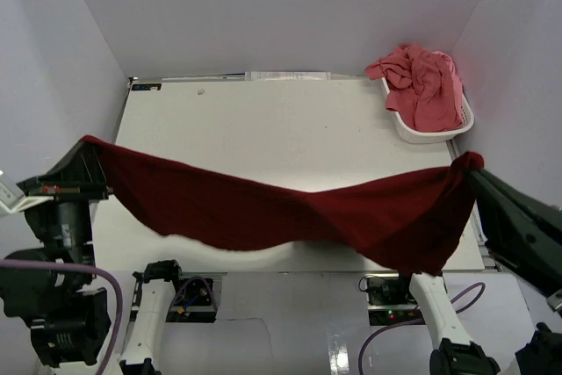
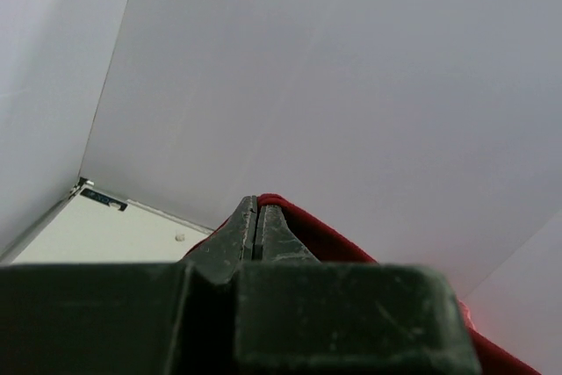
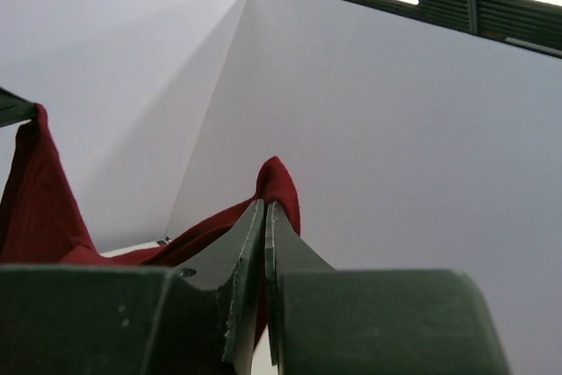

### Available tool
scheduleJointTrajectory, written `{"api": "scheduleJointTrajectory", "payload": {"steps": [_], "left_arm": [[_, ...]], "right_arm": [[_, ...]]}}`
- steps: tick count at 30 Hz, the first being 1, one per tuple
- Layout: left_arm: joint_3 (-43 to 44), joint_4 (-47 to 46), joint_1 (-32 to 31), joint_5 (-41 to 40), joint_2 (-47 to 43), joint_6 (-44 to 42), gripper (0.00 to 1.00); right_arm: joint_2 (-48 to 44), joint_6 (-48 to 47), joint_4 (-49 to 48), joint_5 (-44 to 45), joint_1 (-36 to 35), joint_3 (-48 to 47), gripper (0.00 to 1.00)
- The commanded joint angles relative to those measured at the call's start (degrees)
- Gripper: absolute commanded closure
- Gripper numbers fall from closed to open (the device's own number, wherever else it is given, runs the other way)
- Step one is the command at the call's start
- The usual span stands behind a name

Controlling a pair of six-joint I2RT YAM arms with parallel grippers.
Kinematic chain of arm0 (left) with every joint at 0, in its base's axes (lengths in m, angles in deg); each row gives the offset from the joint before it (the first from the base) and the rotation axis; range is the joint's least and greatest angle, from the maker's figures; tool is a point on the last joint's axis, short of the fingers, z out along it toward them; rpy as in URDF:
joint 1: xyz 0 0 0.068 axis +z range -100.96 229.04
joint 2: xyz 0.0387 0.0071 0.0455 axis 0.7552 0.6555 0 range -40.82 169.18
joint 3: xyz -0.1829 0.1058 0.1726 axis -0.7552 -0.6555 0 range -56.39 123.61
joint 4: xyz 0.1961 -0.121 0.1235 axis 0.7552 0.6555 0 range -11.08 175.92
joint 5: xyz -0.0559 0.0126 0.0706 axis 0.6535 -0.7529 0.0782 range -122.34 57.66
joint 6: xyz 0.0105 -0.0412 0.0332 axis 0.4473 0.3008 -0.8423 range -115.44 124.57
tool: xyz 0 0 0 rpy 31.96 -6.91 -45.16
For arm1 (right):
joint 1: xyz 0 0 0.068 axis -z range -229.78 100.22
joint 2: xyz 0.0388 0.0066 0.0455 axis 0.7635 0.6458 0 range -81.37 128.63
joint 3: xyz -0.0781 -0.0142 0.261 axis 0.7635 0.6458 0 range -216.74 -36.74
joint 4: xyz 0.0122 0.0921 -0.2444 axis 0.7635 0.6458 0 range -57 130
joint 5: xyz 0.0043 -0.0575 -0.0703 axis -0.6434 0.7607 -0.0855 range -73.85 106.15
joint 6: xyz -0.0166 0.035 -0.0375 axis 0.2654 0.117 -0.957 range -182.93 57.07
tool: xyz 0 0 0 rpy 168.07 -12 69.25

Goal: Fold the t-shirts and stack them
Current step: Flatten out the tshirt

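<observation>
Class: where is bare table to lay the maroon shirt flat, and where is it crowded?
Bare tabletop between the back wall and the hanging maroon t-shirt, left of the white basket. Crowded: far right corner, basket holding pink t-shirt.

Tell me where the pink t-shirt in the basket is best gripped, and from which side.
Probably from above, pinching the raised bunch of the pink t-shirt at the far end of the white basket. It lies crumpled, heaped above the rim, and the basket walls block a sideways approach.
</observation>
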Motion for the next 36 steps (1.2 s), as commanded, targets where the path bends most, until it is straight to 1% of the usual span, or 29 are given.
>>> {"api": "scheduleJointTrajectory", "payload": {"steps": [1,3,4,5,6,10,12,14,15,16,18,19,20,21,22,23,24,25,26,27,28,29,30,31,32,33,34,35,36], "left_arm": [[5.37,-1.09,-0.78,-1.99,11.16,-1.49,1.0],[10.91,0.05,-0.69,-0.06,16.43,-1.23,1.0],[12.32,0.57,-0.78,0.48,21.59,-1.06,1.0],[13.21,1.53,-0.78,1.09,23.9,-0.53,1.0],[12.61,1.72,-0.78,2.92,26.1,-0.18,1.0],[2.86,-2.57,-0.78,6.45,34.97,2.19,1.0],[0.66,-4.34,-0.78,8.46,38.41,2.63,1.0],[2.05,-5.83,-0.78,9.71,44.63,2.9,1.0],[5.53,-6.19,-0.78,9.71,47.11,2.9,1.0],[8.18,-5.93,-0.78,10.49,49.91,2.99,1.0],[14.76,-4.88,-0.78,11.64,59.75,3.51,1.0],[23.33,-2.7,-0.78,12.51,63.09,3.77,1.0],[28.46,-1.37,-0.78,12.61,69.65,3.86,1.0],[33.73,-0.14,-0.69,12.96,72.59,3.86,1.0],[50.23,2.75,-0.34,14.01,79.32,3.95,1.0],[50.39,2.77,-0.34,14.02,79.39,4.13,1.0],[58.31,3.04,0.01,14.71,80.34,4.48,1.0],[59.96,2.69,0.01,14.81,79.66,4.57,1.0],[58.93,-0.18,0.01,14.37,77.65,4.05,1.0],[49.26,-3.0,0.19,14.11,74.67,4.04,1.0],[42.38,-6.16,0.19,14.02,68.46,4.04,1.0],[36.04,-10.1,0.19,14.02,66.31,4.04,1.0],[25.97,-10.75,0.19,14.28,64.9,4.48,1.0],[21.26,-11.2,0.19,15.32,64.01,4.92,1.0],[16.08,-13.37,0.19,16.55,61.57,5.44,1.0],[10.55,-15.4,0.19,17.96,59.89,6.06,1.0],[-0.04,-17.16,0.1,19.36,58.31,6.41,1.0],[-4.32,-18.57,0.1,21.12,56.73,6.67,1.0],[-8.1,-18.58,-0.42,21.22,54.01,6.68,1.0]], "right_arm": [[12.83,3.43,1.68,2.89,0.08,-3.58,0.92],[20.73,4.83,4.48,2.9,0.08,-8.23,0.92],[22.87,5.54,5.11,2.81,0.08,-11.22,0.92],[24.72,6.15,5.2,2.38,0.08,-10.9,0.92],[27.26,6.94,4.68,2.2,0.08,-9.59,0.92],[29.48,8.18,-2.34,2.11,0.08,8.13,0.92],[32.62,7.31,-3.05,1.94,0.08,9.14,0.92],[37.53,6.95,-3.14,0.01,0.08,6.18,0.92],[39.74,7.21,-2.97,-0.61,0.08,4.24,0.92],[42.11,8.0,-2.53,-1.75,0.08,-2.3,0.92],[51.51,9.4,-1.04,-2.98,0.08,-11.9,0.92],[54.93,11.94,0.18,-4.55,0.08,-17.69,0.92],[61.67,13.79,0.37,-5.27,0.08,-29.58,0.92],[64.17,15.72,-0.32,-6.32,0.16,-33.97,0.92],[64.11,22.53,-11.3,-10.07,0.86,-30.79,0.92],[64.11,22.6,-11.4,-10.11,0.87,-30.76,0.92],[62.63,23.21,-18.63,-10.8,0.95,-27.71,0.92],[60.53,21.99,-19.48,-10.46,1.22,-25.42,0.92],[60.16,21.55,-19.23,-10.54,1.83,-25.66,0.92],[59.89,21.89,-19.23,-11.85,3.49,-25.31,0.92],[59.28,22.85,-19.58,-12.65,4.11,-21.66,0.92],[58.75,22.16,-18.97,-13.18,4.21,-18.05,0.92],[57.44,20.85,-18.09,-13.62,3.77,-13.06,0.92],[52.82,18.92,-19.13,-13.19,3.33,-6.48,0.92],[49.64,18.03,-20.97,-11.88,2.98,8.73,0.92],[45.95,16.63,-21.68,-10.65,2.45,16.1,0.92],[39.3,15.23,-23.34,-9.07,2.19,22.44,0.92],[36.71,14.0,-23.01,-8.18,2.1,28.07,0.92],[34.6,14.16,-22.49,-6.95,1.75,37.44,0.92]]}}
